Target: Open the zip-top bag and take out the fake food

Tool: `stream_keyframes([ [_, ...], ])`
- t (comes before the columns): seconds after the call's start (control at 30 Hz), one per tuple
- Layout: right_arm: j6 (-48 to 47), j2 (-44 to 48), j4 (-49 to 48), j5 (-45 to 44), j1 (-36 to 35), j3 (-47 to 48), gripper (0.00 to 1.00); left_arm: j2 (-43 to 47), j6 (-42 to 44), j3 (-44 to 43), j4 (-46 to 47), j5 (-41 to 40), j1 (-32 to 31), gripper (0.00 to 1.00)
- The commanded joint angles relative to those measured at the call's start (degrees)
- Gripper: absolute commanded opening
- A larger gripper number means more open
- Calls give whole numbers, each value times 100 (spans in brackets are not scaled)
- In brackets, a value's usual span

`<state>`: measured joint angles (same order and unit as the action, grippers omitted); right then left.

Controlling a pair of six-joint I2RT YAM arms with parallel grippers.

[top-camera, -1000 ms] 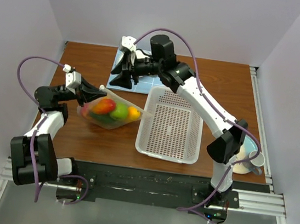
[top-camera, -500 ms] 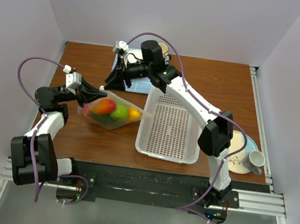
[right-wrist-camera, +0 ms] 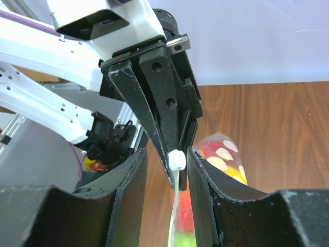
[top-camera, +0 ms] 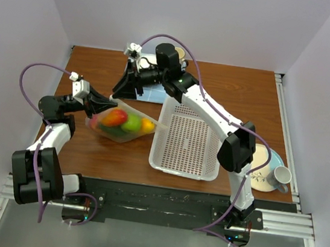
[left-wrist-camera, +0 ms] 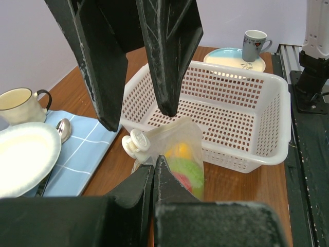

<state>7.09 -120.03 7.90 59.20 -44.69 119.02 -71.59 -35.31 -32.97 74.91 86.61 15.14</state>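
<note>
The zip-top bag [top-camera: 122,127], clear with pale dots, lies left of the basket and holds the fake food [top-camera: 130,122]: red, green and orange-yellow pieces. My left gripper [top-camera: 102,105] is shut on the bag's upper left corner, just beside the white zip slider [left-wrist-camera: 133,144]. My right gripper [top-camera: 120,92] reaches down from the back and is open. In the right wrist view its fingers [right-wrist-camera: 128,195] stand on either side of the slider [right-wrist-camera: 176,160] without touching it. The bag [right-wrist-camera: 226,159] hangs below. The bag's zip strip looks shut.
A white perforated basket [top-camera: 199,164] sits right of the bag. A blue cloth [left-wrist-camera: 82,154] at the back carries a white plate [left-wrist-camera: 20,154], a spoon and a mug [left-wrist-camera: 20,105]. A plate with a cup [top-camera: 280,175] stands at the right front.
My right arm has moved slightly left and down, closer to the bag's slider. My left gripper and the bag have stayed put.
</note>
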Motion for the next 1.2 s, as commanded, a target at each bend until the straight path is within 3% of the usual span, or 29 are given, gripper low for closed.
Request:
stream_keyframes([
  [0.0, 126, -143, -131, 153, -49, 139, 41, 58, 156, -25, 1245, 1121, 24, 1],
  [0.3, 205, -197, -184, 206, -67, 104, 37, 31, 156, -60, 1245, 1130, 24, 0],
  [0.5, 354, -223, -350, 329, -67, 95, 25, 31, 156, -43, 1262, 1130, 24, 0],
  [0.67, 425, -197, -430, 408, -75, 42, 10, 14, 191, -25, 1298, 1130, 24, 0],
  [0.8, 372, -118, -342, 417, -84, -89, 6, -4, 217, -34, 1315, 1122, 24, 0],
  [1.17, -864, 629, 650, 14, -75, -1214, 0, -4, 244, -52, 1333, 1121, 24, 0],
])
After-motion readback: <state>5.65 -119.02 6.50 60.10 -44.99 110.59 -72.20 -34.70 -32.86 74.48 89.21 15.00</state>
